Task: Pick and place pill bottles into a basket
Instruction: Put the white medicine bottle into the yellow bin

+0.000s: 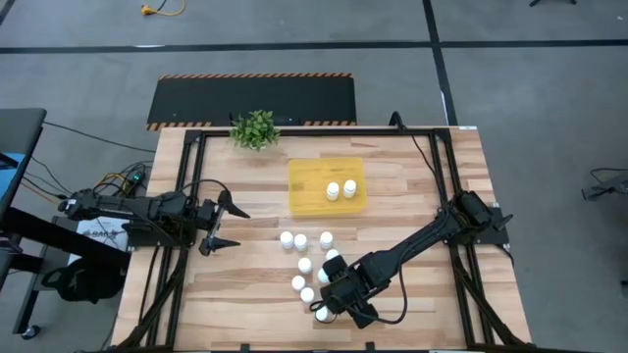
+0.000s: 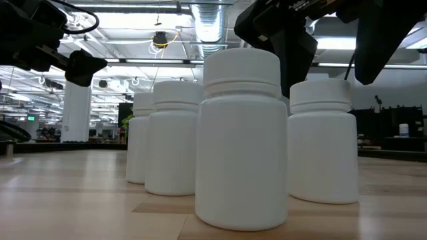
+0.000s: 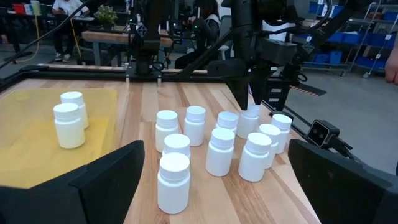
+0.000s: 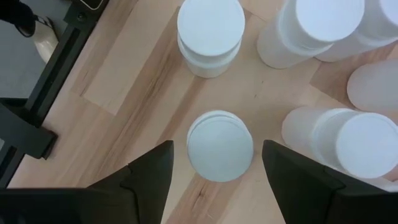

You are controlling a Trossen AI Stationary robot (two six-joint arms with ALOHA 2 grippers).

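Observation:
Several white pill bottles [image 1: 300, 241] stand upright in a cluster on the wooden table, near its front middle. Two more [image 1: 340, 188] stand in the yellow tray [image 1: 306, 201] toward the far side. My right gripper [image 4: 217, 155] is open and points down over the cluster. Its fingers stand on either side of one bottle's cap [image 4: 219, 146] without touching it. This gripper also shows in the left wrist view [image 3: 250, 93] and the high view [image 1: 332, 275]. My left gripper [image 1: 228, 226] is open and empty at the table's left, facing the cluster.
A small green potted plant [image 1: 255, 128] stands at the far edge, left of the tray. Other bottles [image 4: 211, 31] crowd close around the one between my right fingers. A small camera [image 3: 323, 132] sits on the table near the front edge.

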